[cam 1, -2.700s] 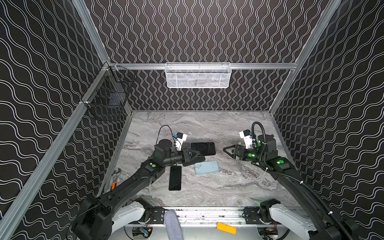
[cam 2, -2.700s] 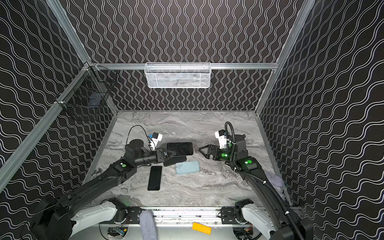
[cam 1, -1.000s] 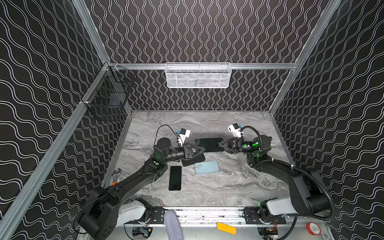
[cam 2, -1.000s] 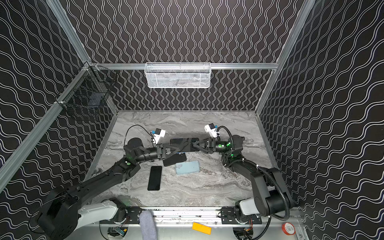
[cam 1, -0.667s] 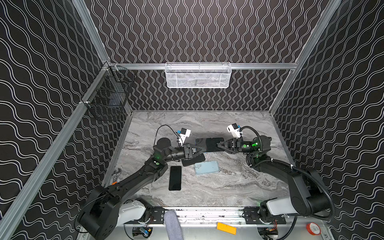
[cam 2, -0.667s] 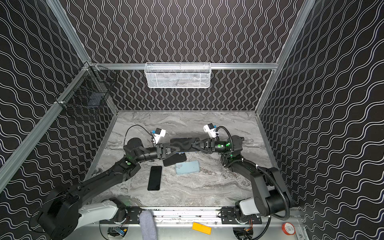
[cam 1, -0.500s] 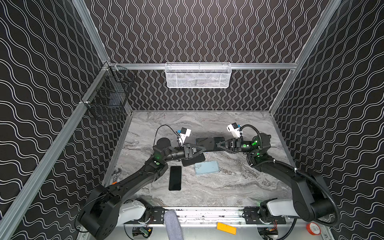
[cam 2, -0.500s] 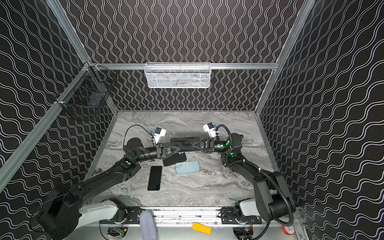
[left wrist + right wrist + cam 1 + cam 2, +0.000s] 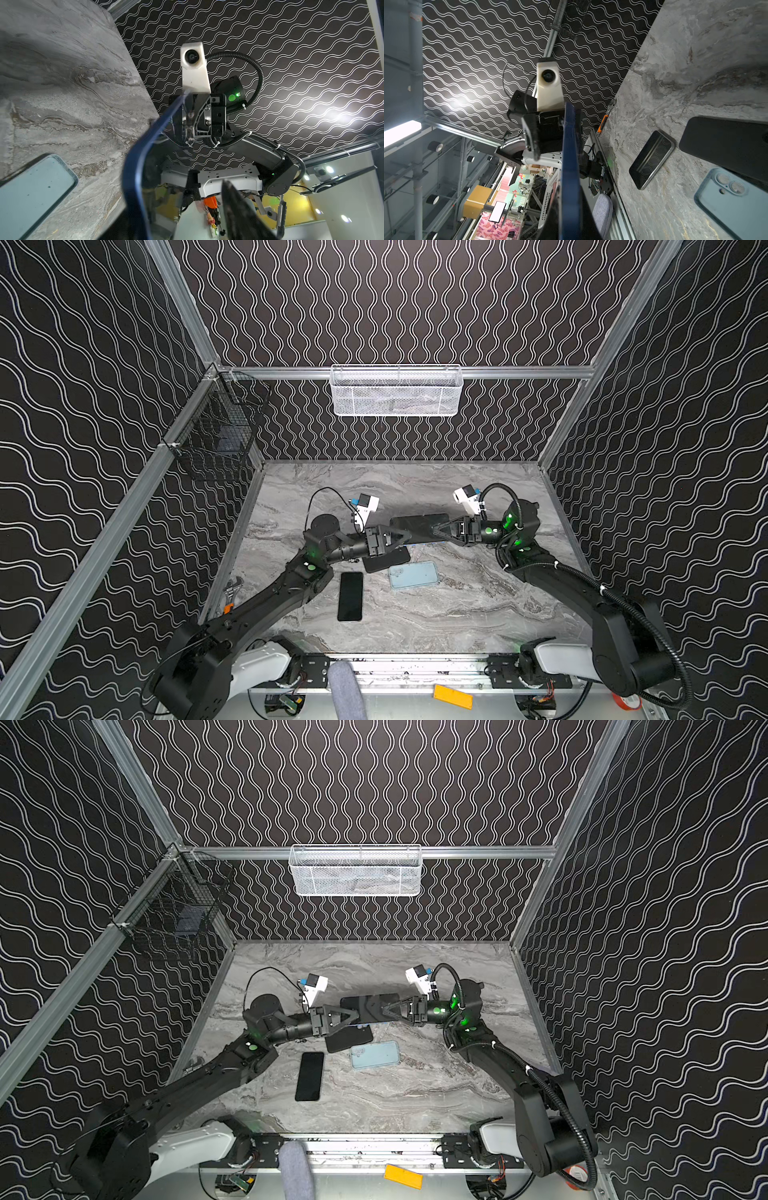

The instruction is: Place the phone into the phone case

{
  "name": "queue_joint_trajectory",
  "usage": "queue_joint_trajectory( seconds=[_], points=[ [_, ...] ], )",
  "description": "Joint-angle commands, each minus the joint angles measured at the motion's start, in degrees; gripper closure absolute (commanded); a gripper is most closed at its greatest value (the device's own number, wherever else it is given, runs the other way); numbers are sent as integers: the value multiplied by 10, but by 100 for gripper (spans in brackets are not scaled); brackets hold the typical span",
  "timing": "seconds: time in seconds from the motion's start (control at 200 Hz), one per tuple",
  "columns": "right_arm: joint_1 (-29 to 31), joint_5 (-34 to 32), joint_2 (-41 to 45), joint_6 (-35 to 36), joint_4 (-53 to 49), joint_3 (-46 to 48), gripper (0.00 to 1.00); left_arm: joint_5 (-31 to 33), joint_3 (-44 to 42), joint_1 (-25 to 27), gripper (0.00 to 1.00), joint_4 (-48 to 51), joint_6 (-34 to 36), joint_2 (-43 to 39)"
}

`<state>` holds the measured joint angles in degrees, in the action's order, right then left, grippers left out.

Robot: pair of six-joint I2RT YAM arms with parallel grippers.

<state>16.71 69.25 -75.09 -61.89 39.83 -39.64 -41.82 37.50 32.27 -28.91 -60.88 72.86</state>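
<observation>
**Phone being held in the air between two grippers**

The right gripper (image 9: 434,529) is being pressed shut on one short end of the blue-edged phone (image 9: 417,522). In both top views the phone is being held roughly level above the table (image 9: 478,614). The left gripper (image 9: 409,536) is being kept spread around the opposite end. In the right wrist view one of its fingers (image 9: 531,135) is standing apart from the phone's face. In the left wrist view a gap is showing between a finger (image 9: 236,207) and the blue edge. Whether the other finger is touching the phone cannot be told.

Under the left gripper a black case (image 9: 386,562) is lying flat on the table. Just beside it a pale blue phone (image 9: 414,575) case is lying with its camera holes in view. A black phone (image 9: 350,596) is lying screen up, nearer the front edge.
</observation>
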Motion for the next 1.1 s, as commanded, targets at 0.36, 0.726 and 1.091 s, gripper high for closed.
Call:
queue_joint_trajectory(
  seconds=[0.36,0.726,1.091],
  points=[
    [-2,-145,59,301,-487,-78,98,266,22,1,4,377,195,-150],
    [14,-215,21,399,-582,-83,98,411,-55,-1,1,369,181,-221],
    [80,-287,-73,426,-630,-129,98,259,-70,-1,7,313,202,-171]
  ],
)
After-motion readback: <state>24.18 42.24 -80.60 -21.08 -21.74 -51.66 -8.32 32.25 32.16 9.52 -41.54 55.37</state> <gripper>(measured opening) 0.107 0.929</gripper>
